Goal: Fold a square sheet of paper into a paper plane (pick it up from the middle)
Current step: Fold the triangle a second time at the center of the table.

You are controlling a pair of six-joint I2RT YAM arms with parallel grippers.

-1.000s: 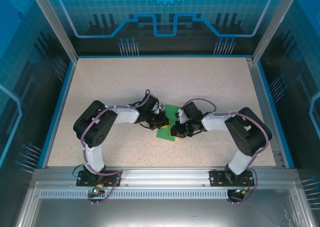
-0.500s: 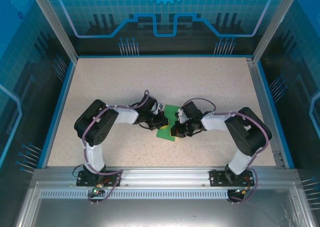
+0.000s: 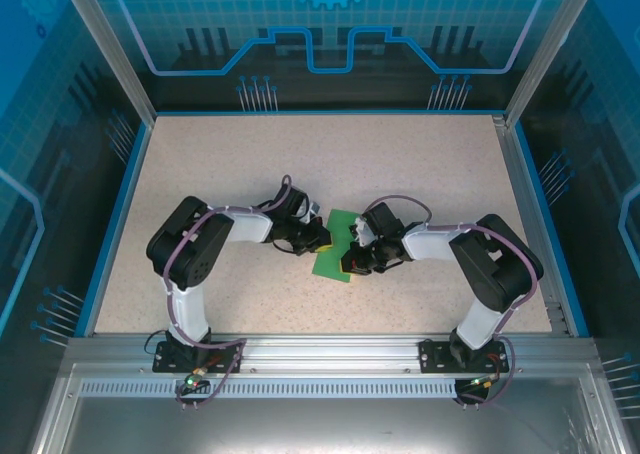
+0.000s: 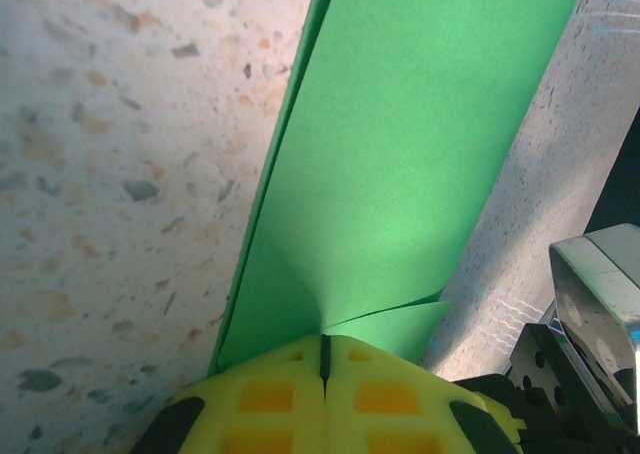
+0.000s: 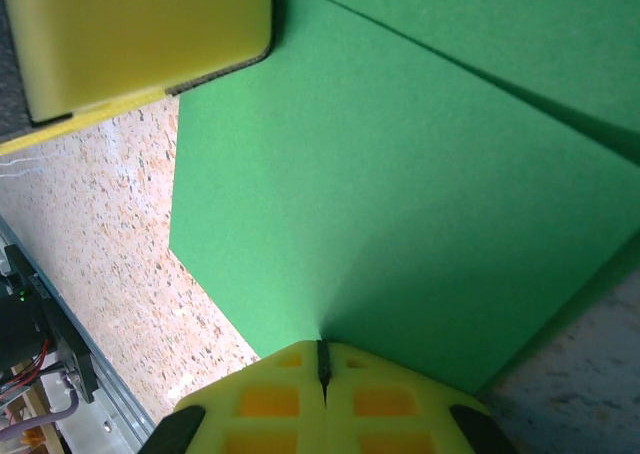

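Progress early | paper [image 3: 330,264], table [image 3: 420,164] centre, shows folded layers, no plane yet | your left gripper [image 4: 322,359] presses on paper | right gripper [image 5: 322,361] pinches paper | most folds remain

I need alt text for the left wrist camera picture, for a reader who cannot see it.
The yellow left hand, shut, rests its fingertips on a folded bright green sheet of paper that stretches away over a speckled beige table. A shiny metal part sits at the lower right.
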